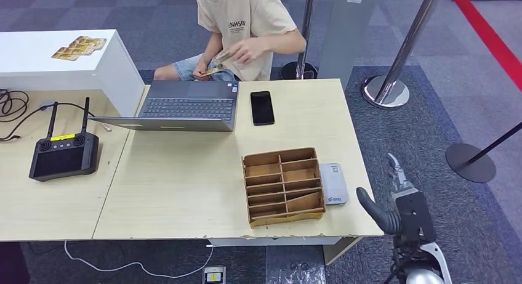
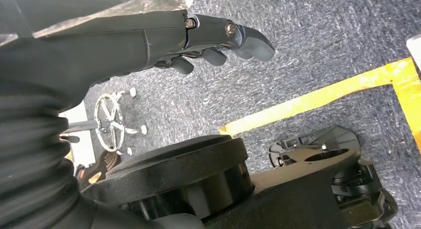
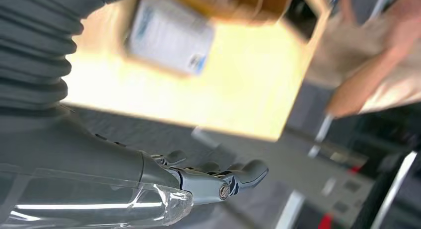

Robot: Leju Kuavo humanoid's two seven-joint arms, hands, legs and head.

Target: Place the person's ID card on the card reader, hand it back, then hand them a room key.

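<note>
Head view: the robot's right hand (image 1: pixel 394 201) hovers empty, fingers spread, off the pale wooden table (image 1: pixel 184 185) beside the flat grey card reader (image 1: pixel 333 183); the seated person (image 1: pixel 246 25) holds the yellowish ID card (image 1: pixel 215 67)

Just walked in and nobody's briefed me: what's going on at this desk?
A person seated behind the table is handling cards near the laptop. The robot's right hand is raised beside the table, empty, near the grey card reader and wooden tray. Its left hand hangs over the floor.
</note>
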